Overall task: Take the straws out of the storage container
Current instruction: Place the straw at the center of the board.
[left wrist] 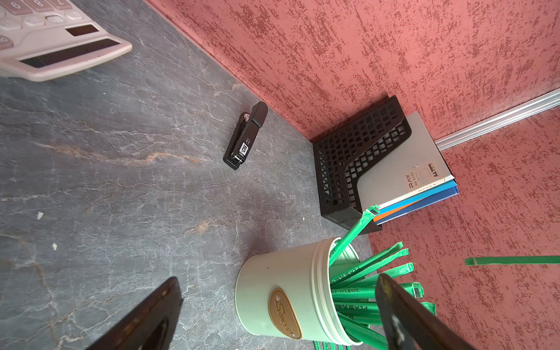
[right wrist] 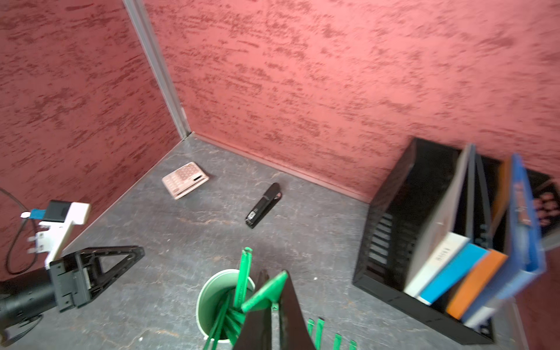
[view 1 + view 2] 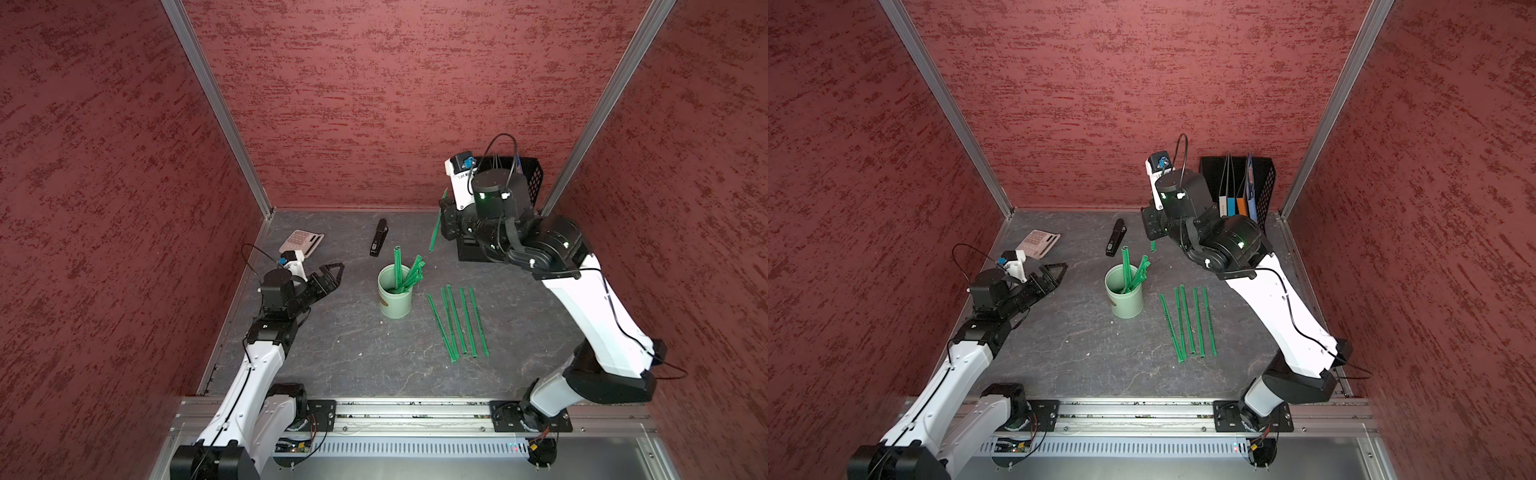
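Observation:
The storage container point(image 3: 394, 297) point(image 3: 1124, 297), a pale mint cup with a brown oval mark point(image 1: 285, 313), stands upright mid-table with several green straws point(image 3: 409, 274) point(image 1: 363, 272) leaning in it. Several more straws point(image 3: 457, 324) point(image 3: 1187, 322) lie side by side on the table to its right. My right gripper point(image 2: 274, 278) point(image 3: 442, 212) is raised behind and to the right of the cup, shut on one straw point(image 3: 436, 226) point(image 2: 265, 292) that hangs free in the air. My left gripper point(image 3: 336, 275) point(image 1: 277, 280) hovers left of the cup, open and empty, apart from it.
A black stapler point(image 3: 379, 237) and a pink calculator point(image 3: 301, 243) lie towards the back wall. A black mesh file rack point(image 3: 1262, 187) with folders stands in the back right corner, close behind my right wrist. Red walls enclose three sides.

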